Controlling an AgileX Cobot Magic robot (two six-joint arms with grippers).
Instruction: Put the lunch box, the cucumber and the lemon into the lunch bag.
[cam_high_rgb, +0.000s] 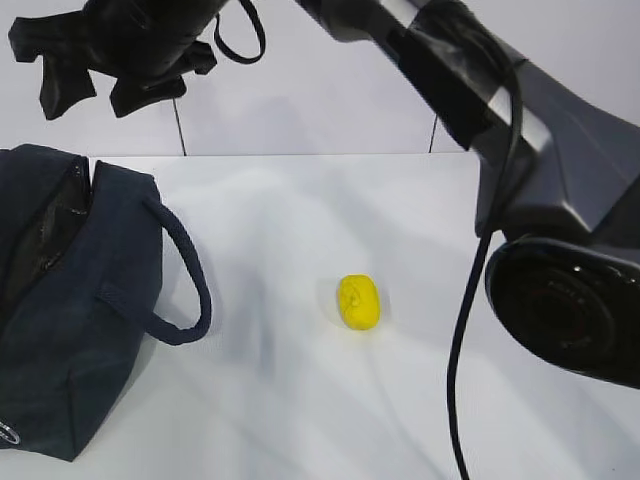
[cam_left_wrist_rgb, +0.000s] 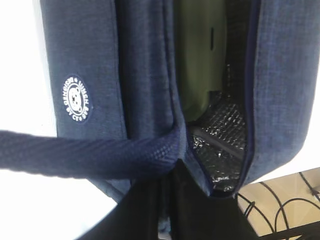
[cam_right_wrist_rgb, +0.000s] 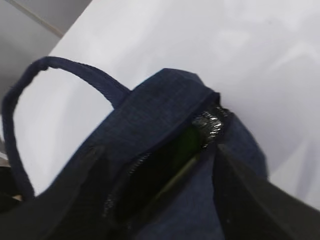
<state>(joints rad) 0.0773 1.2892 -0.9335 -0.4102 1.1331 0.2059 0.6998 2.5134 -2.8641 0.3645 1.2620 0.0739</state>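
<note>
- The right arm (cam_high_rgb: 560, 200) fills the near right of the exterior view and reaches across the table (cam_high_rgb: 300, 420) toward the far left. Judged purpose: to bring its gripper over the bag mouth.
- The lunch bag (cam_high_rgb: 90, 330) stands at the near left edge of the table with its top unzipped. One loop handle (cam_high_rgb: 190, 280) hangs down the side that faces the lemon, clear of the opening.
- The left gripper (cam_left_wrist_rgb: 165, 210) is pressed together. In the left wrist view the bag fabric runs down between its dark fingers, just where the other handle joins the rim. Judged purpose: to pinch the rim and hold the mouth spread for loading. The exact contact point is hidden.
- The lunch box (cam_left_wrist_rgb: 197, 65) lies inside the bag, its sage-green lid toward the opening, resting against the silver foil lining (cam_left_wrist_rgb: 220, 150).
- The right wrist view shows a glossy dark green surface deep in the opening. Whether this is the cucumber or the lid cannot be told. No cucumber lies on the visible table, so it is probably in the bag.
- The lemon (cam_high_rgb: 358, 302) lies alone at mid-table, well apart from the bag and from both grippers. It is the one item plainly left to load.
- The right gripper (cam_high_rgb: 90, 100) hangs farthest back, above the bag, fingers spread and holding nothing. Judged next move: travel to the lemon with the fingers kept spread.
</note>
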